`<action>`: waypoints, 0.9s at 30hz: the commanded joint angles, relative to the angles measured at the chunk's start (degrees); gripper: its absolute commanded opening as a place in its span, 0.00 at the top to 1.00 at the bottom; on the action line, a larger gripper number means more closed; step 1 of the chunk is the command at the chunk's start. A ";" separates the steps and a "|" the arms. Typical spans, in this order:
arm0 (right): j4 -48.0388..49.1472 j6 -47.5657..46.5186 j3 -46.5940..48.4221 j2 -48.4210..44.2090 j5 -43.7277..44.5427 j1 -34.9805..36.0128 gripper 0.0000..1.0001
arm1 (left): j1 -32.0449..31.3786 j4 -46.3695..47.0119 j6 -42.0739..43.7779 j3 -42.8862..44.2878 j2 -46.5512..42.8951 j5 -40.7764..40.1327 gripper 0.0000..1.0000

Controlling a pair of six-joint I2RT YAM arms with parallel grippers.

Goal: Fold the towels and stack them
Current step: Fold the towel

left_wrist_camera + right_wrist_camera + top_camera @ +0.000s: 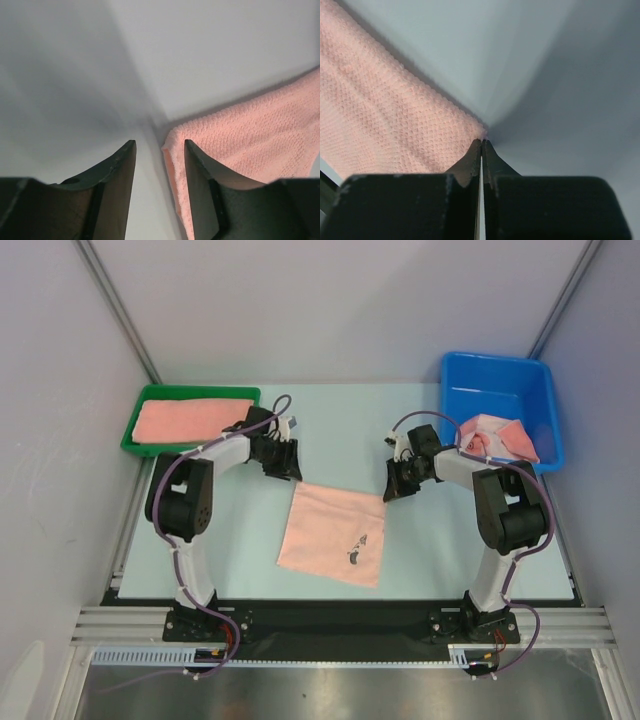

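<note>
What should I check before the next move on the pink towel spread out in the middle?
1. Spread towel lies flat on the table: ok.
2. Left gripper open, with a far towel corner in its gap, close to one finger: ok.
3. Right gripper shut at the other far corner; cloth actually pinched: cannot tell.
4. Both corners held before lifting: not ok, since the left is not closed.
5. Green tray holds a folded towel with its top free for stacking: ok.
6. Crumpled towels sit inside the blue bin, clear of the arms: ok.
</note>
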 commanded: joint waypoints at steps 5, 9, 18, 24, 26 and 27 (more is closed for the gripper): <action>-0.35 -1.42 2.08 0.09 0.14 0.21 1.00 | 0.52 -6.09 15.07 5.00 3.70 8.17 0.48; -0.61 -1.68 2.52 0.18 -0.22 -0.15 1.00 | 0.52 -7.86 17.62 5.97 5.90 9.85 0.49; -0.35 -1.95 2.52 0.71 -0.92 -0.59 1.00 | 0.52 -7.59 19.39 6.76 7.66 8.27 0.53; -0.17 -1.95 2.53 1.32 -1.10 -0.67 1.00 | 0.52 -7.51 19.04 7.47 8.81 9.06 0.71; -0.08 -1.77 2.53 1.50 -1.01 -0.59 1.00 | 0.52 -7.16 18.87 7.56 8.81 10.29 0.92; 0.00 -1.77 2.53 1.58 -1.01 -0.59 1.00 | 0.52 -7.07 18.78 7.64 8.81 11.16 0.99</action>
